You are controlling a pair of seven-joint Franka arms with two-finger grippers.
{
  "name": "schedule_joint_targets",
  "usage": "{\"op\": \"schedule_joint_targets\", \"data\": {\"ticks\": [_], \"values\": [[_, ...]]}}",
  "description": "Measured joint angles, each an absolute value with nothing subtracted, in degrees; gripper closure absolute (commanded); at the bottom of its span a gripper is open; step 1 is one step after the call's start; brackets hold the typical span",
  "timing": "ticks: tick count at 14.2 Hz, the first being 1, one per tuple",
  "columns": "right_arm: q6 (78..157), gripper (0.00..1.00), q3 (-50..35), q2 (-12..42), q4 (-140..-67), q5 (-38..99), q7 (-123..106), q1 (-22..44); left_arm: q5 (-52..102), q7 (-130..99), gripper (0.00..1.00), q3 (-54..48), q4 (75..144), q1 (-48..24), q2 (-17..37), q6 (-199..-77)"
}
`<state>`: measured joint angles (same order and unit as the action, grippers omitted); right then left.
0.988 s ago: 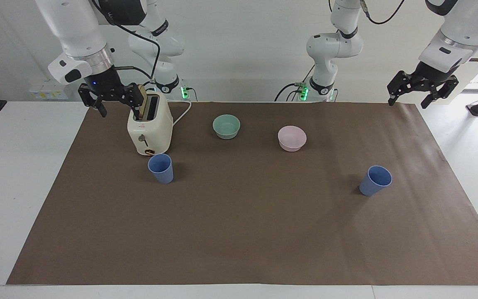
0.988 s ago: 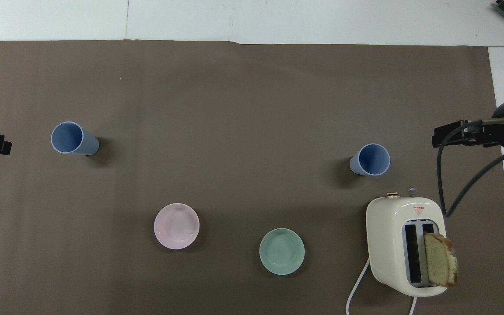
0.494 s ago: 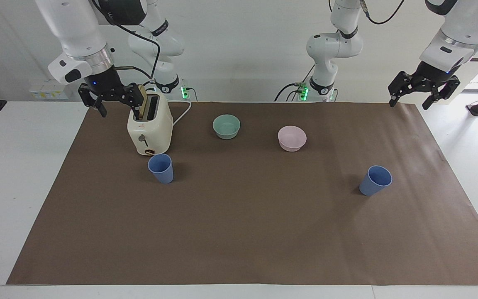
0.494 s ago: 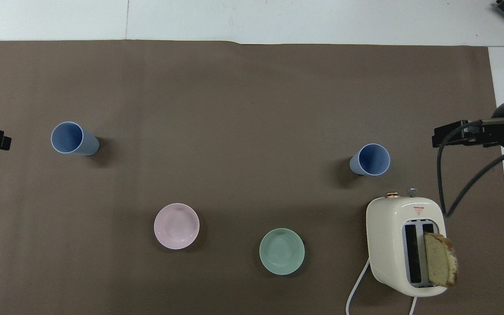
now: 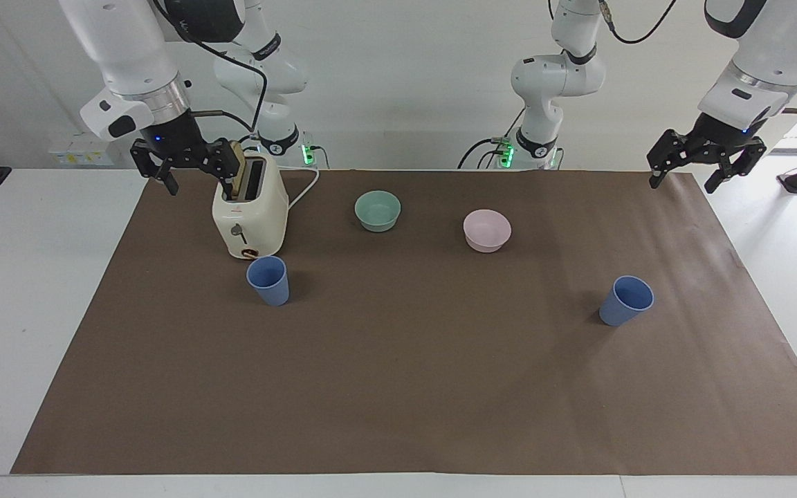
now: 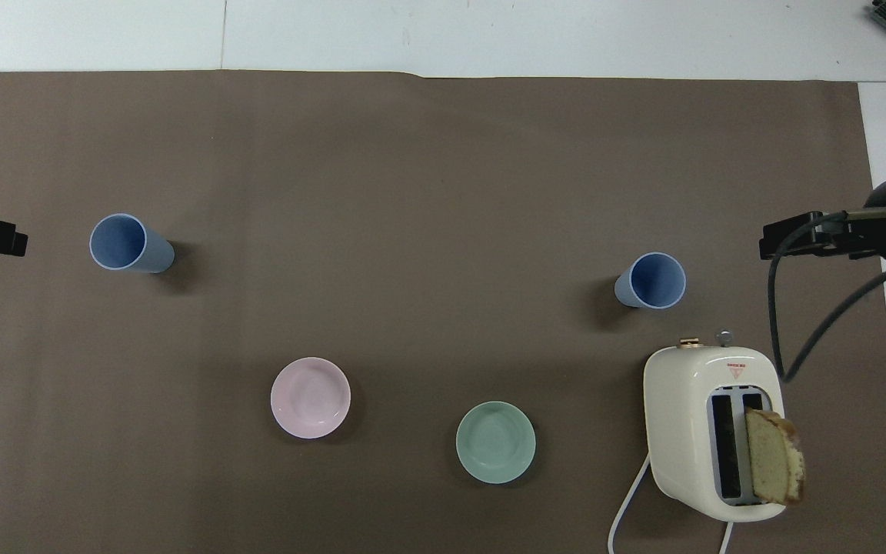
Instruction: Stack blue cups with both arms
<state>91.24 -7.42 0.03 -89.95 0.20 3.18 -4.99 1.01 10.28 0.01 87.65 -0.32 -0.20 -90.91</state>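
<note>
Nothing grasped yet; both blue cups stand upright on the brown mat (image 5: 398,387) covering the worktop, well apart.

- Cup by the toaster (image 5: 268,280): lower left of centre in the facing view, just beside the front of the cream toaster (image 5: 250,207), not touching it.
- Cup at the left arm's end (image 5: 626,300): right of the facing view, open mat all round.
- Left end effector (image 5: 704,155): upper right of the facing view, in the air over the mat's corner, fingers spread, empty. In the overhead view only a black tip shows at the left edge.
- Right end effector (image 5: 184,160): upper left of the facing view, well above toaster height, fingers spread, empty. The fingers are well clear of the bread slice (image 5: 236,164) standing in the slot.

Risks from here, as a judgement:
- Right arm travelling to its cup could clip the bread or toaster, since the cup sits right in front of it. Little room for a finger on that side.
- Tapered, light cups: an off-centre squeeze or a finger landing on the rim probably tips or pushes one away.
- Stacking needs the held cup axis lined up with the other; a tilted grip would likely jam at the rim.
- Teal bowl (image 5: 378,210) and pink bowl (image 5: 487,230) sit at upper centre, probably out of the paths.
</note>
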Motion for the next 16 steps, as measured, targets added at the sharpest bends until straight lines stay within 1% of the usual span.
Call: {"op": "schedule_joint_targets", "data": {"ticks": [4,16], "values": [[91.24,0.0,-7.42,0.03,-89.95,0.2,3.18,-4.99,1.02,11.76,0.0,0.23,90.47,-0.15,-0.1,-93.42],[91.24,0.0,-7.42,0.03,-89.97,0.2,3.18,-4.99,1.79,16.25,0.0,0.85,105.99,3.31,0.78,-107.5]]}}
